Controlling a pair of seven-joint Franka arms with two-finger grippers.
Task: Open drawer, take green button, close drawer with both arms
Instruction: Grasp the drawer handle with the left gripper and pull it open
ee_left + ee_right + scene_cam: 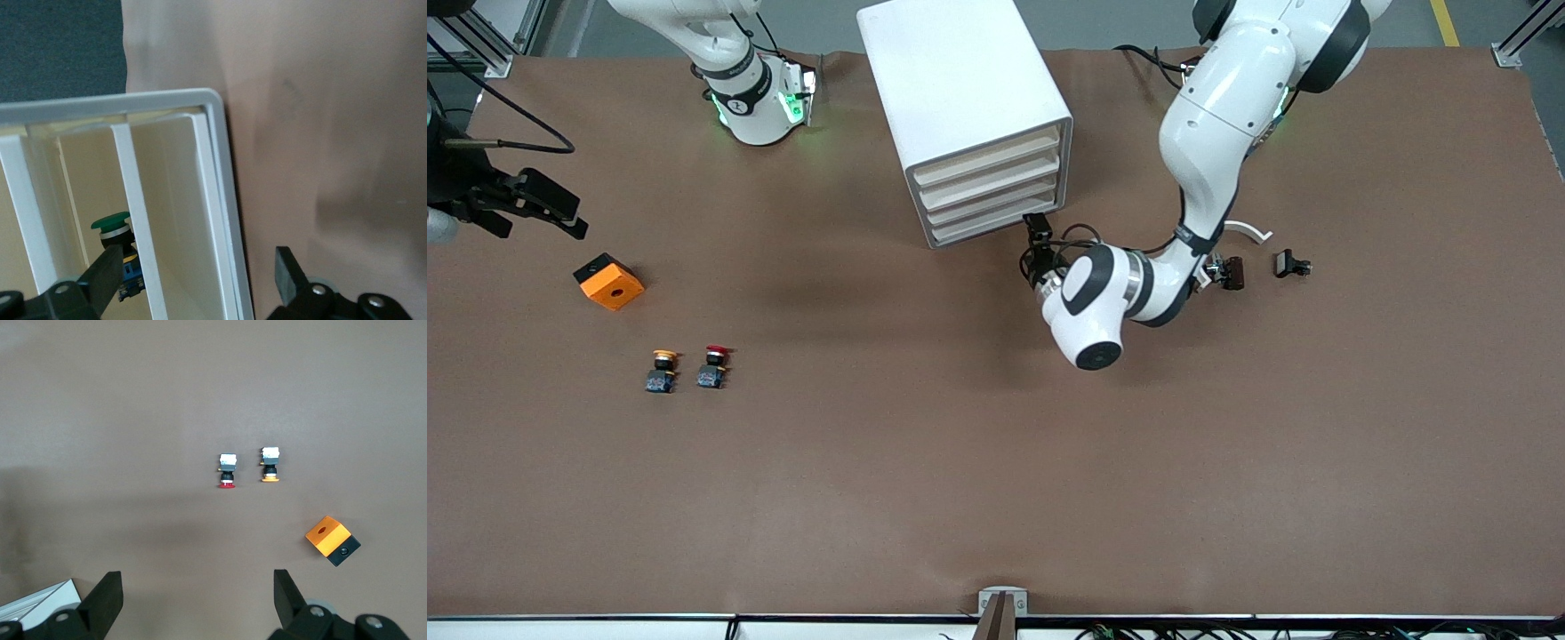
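Yellow [663, 357] and red buttons [715, 353] sit idle; left hand [1039, 252], fingers spread and empty, lines up at the drawer [983, 227] to pull it; right hand [525, 206], also agape, waits.

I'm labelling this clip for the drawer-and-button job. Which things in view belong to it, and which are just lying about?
Belongs to the job:
- white boxy cabinet, its lowest cream-fronted drawer
- green-capped push button, seen inside the cabinet
- left hand, open at the drawer
- right hand, open, waiting over the table

Lying about:
- yellow-capped button
- red-capped button
- orange block
- small black parts
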